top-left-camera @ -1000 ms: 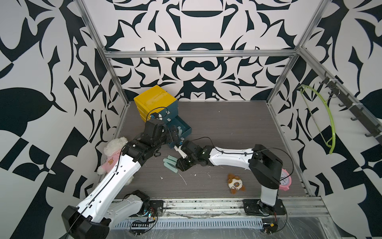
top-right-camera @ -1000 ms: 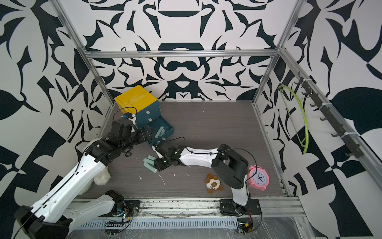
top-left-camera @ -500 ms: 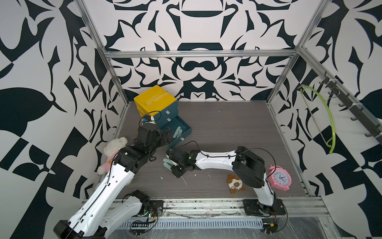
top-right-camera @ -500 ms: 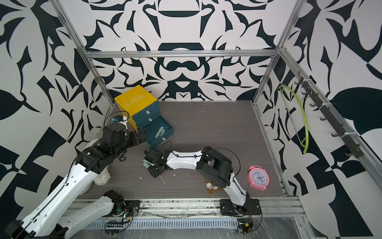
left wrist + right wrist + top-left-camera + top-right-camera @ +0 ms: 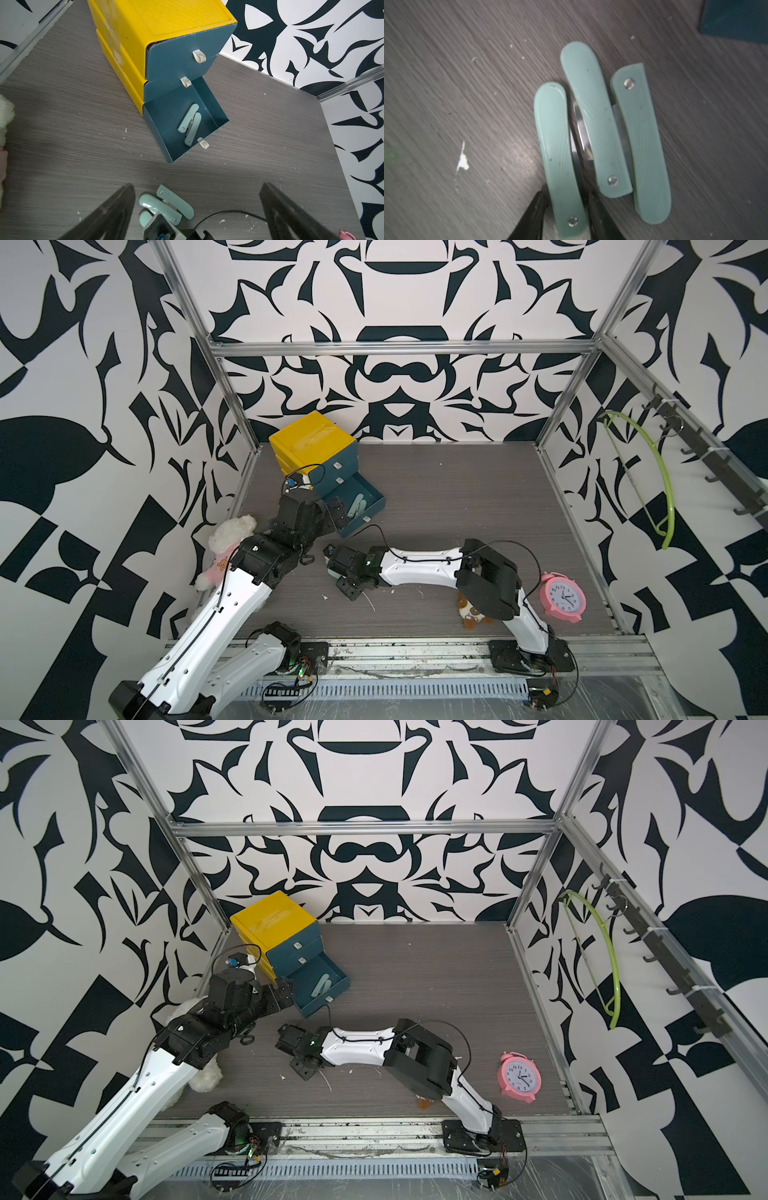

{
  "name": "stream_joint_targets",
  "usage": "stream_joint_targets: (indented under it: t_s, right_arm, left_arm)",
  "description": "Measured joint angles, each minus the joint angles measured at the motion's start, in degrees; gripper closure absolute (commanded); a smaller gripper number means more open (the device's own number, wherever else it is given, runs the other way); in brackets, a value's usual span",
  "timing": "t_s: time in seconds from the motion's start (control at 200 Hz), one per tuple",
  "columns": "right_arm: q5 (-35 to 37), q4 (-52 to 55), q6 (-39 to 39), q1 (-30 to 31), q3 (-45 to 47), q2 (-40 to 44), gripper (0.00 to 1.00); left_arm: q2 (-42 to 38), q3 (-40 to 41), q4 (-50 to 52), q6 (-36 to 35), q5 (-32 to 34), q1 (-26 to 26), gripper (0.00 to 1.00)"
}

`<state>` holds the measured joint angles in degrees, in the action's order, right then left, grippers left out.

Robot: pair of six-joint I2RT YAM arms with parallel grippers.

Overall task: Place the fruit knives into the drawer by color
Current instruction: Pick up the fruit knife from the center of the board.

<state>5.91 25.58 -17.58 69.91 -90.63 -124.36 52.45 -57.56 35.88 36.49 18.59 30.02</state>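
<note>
Three mint-teal fruit knives (image 5: 593, 124) lie side by side on the grey table, in front of the open bottom drawer (image 5: 216, 112). My right gripper (image 5: 565, 195) is low over them, its fingers pressed against both sides of the rivet end of the outermost knife (image 5: 554, 149), which still lies on the table. In both top views the gripper (image 5: 334, 572) hides these knives. Two more mint-teal knives (image 5: 190, 122) lie inside the drawer (image 5: 374, 506). My left gripper (image 5: 196, 185) hangs wide open and empty, to the left of the drawer in a top view (image 5: 286, 994).
The drawer belongs to a yellow cabinet (image 5: 311, 439) at the back left; its two upper drawers are shut. A white plush toy (image 5: 230, 535) sits by the left wall. A small brown plush (image 5: 469, 612) and a pink clock (image 5: 562, 601) stand front right. A green hanger (image 5: 660, 489) hangs on the right wall.
My right gripper has slid left onto the knives and its jaws have narrowed around one. My left arm has drawn back from over the drawer, toward the front left.
</note>
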Motion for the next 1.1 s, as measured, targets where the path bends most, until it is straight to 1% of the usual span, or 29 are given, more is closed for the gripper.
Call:
stream_joint_targets:
  t_s: [0.25,0.37,0.63,0.855,1.1]
  right_arm:
    - [0.52,0.00,1.11,0.11,-0.28,-0.20,0.88]
    - [0.61,-1.07,1.22,0.13,0.63,0.22,0.94]
    - [0.72,-4.92,1.22,0.20,6.36,3.48,1.00]
    - [0.31,-6.67,1.05,0.20,11.98,7.82,1.00]
    - [-0.07,-8.90,0.11,0.20,17.00,13.57,1.00]
  left_arm:
    - [0.02,0.00,0.02,-0.04,0.28,0.00,0.01]
    - [0.33,0.02,0.02,-0.04,0.26,0.00,0.01]
    - [1.27,0.13,0.00,-0.04,0.26,0.00,0.01]
    - [1.31,0.39,0.00,-0.07,0.31,0.00,0.01]
    - [1.84,2.43,-0.13,-0.07,0.66,-0.13,0.01]
